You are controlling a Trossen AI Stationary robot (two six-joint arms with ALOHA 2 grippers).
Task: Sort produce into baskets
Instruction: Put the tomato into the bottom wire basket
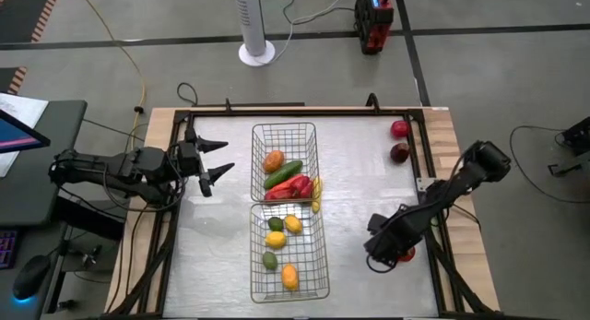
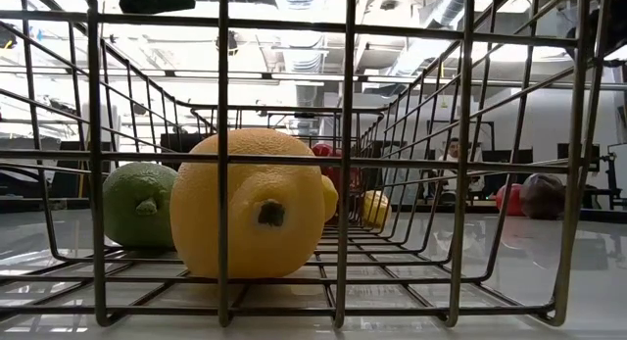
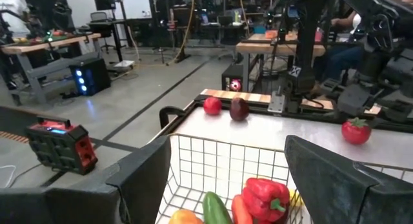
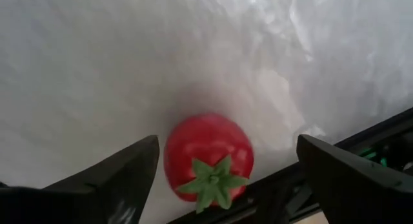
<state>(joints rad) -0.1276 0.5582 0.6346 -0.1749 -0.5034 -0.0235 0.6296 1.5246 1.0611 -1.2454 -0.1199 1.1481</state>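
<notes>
Two wire-mesh baskets stand mid-table. The far basket [image 1: 260,136] holds an orange [image 1: 274,160], a cucumber [image 1: 283,174] and red peppers [image 1: 293,187]. The near basket [image 1: 323,283] holds lemons [image 1: 289,277] and limes [image 1: 269,260]. A red tomato with a green stem [image 4: 208,156] rests on the table near the right edge. My right gripper [image 4: 226,179] is open, tilted down over the tomato, with one finger on each side and not touching it. My left gripper [image 1: 229,156] is open and empty, left of the far basket.
A red apple [image 1: 399,129] and a dark-red apple [image 1: 399,152] lie at the far right of the table. A yellow piece [image 1: 316,193] sits at the far basket's right wall. A black frame rail [image 4: 361,140] runs close beside the tomato.
</notes>
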